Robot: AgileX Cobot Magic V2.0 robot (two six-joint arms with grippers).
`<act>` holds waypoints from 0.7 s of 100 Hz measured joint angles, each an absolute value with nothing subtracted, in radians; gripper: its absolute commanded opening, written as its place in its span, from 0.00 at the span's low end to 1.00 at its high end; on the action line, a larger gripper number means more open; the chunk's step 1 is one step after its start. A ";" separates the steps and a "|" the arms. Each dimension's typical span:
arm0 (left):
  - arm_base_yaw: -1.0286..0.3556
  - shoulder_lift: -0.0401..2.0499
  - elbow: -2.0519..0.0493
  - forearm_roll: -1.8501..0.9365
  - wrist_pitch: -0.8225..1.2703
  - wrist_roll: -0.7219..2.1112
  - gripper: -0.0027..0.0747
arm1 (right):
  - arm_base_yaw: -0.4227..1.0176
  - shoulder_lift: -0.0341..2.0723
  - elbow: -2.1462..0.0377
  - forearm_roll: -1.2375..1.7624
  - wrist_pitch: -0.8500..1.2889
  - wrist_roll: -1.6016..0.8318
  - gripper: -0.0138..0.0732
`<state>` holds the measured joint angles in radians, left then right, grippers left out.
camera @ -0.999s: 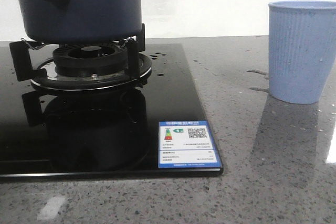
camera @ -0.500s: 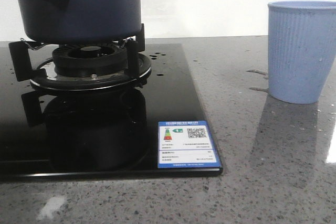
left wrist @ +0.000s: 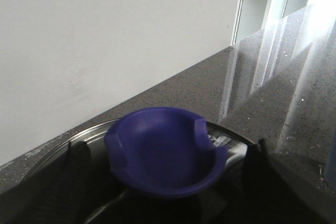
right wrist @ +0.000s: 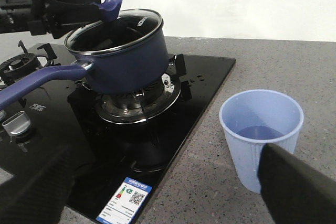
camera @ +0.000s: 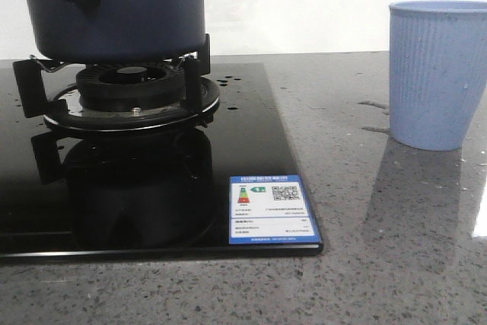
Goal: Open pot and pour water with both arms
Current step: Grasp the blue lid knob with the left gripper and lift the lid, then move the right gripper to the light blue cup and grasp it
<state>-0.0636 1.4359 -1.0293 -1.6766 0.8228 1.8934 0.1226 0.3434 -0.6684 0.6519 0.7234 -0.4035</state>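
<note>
The dark navy pot (camera: 114,13) stands on the gas burner (camera: 129,89) at the left, its glass lid (right wrist: 113,32) in place. In the right wrist view the pot (right wrist: 126,61) shows a long blue handle (right wrist: 37,85). My left gripper (left wrist: 168,153) is open, with a finger on each side of the lid's blue knob (left wrist: 165,145) and a small gap on both sides; it also shows in the right wrist view (right wrist: 79,3). My right gripper (right wrist: 163,153) is open and empty above the counter. The pale blue ribbed cup (right wrist: 261,129) beside its finger holds a little water.
The black glass hob (camera: 251,135) carries a blue label (camera: 272,209) at its front corner. The cup (camera: 437,74) stands on the grey speckled counter at the right, with water drops (camera: 373,112) beside it. A second burner (right wrist: 21,64) and a control knob (right wrist: 16,121) lie to the left of the pot.
</note>
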 measured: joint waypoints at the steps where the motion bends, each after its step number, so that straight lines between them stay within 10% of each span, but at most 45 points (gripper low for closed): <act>1: -0.064 1.440 -1.029 -1.679 0.823 1.896 0.72 | 0.123 0.343 -0.668 0.652 0.723 -0.404 0.90; 42: -0.112 1.508 -1.038 -1.785 0.798 2.060 0.67 | 0.123 0.343 -0.668 0.652 0.723 -0.404 0.90; 70: -0.118 1.508 -1.039 -1.798 0.786 2.064 0.45 | 0.123 0.343 -0.668 0.652 0.706 -0.404 0.90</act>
